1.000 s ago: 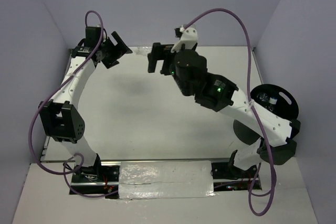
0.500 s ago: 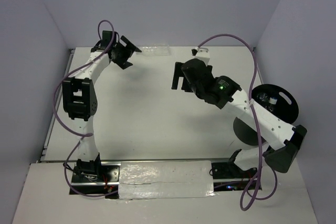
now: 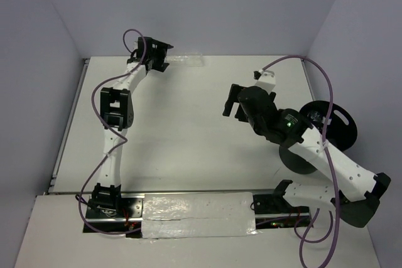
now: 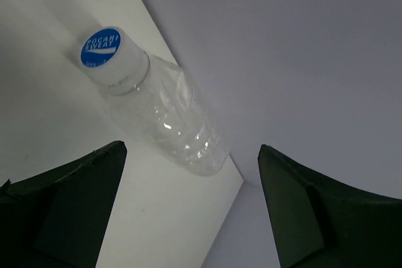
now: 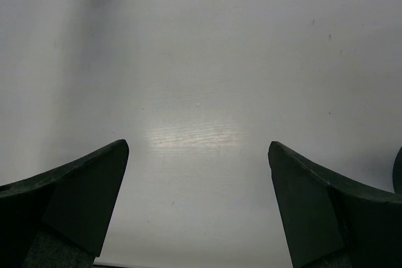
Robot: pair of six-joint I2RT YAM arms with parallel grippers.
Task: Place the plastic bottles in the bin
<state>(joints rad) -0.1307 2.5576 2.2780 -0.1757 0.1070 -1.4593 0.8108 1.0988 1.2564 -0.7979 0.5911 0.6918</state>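
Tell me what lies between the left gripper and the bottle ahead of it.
Only bare white table, as the left wrist view shows; the left gripper, jaws open, faces the bottle lying on its side.

The bottle [image 4: 166,120] was clear, its cap [image 4: 110,54] white with a blue printed top. The bin [image 3: 348,131] was black, the table [image 3: 188,130] white, the cables [image 3: 291,59] purple.
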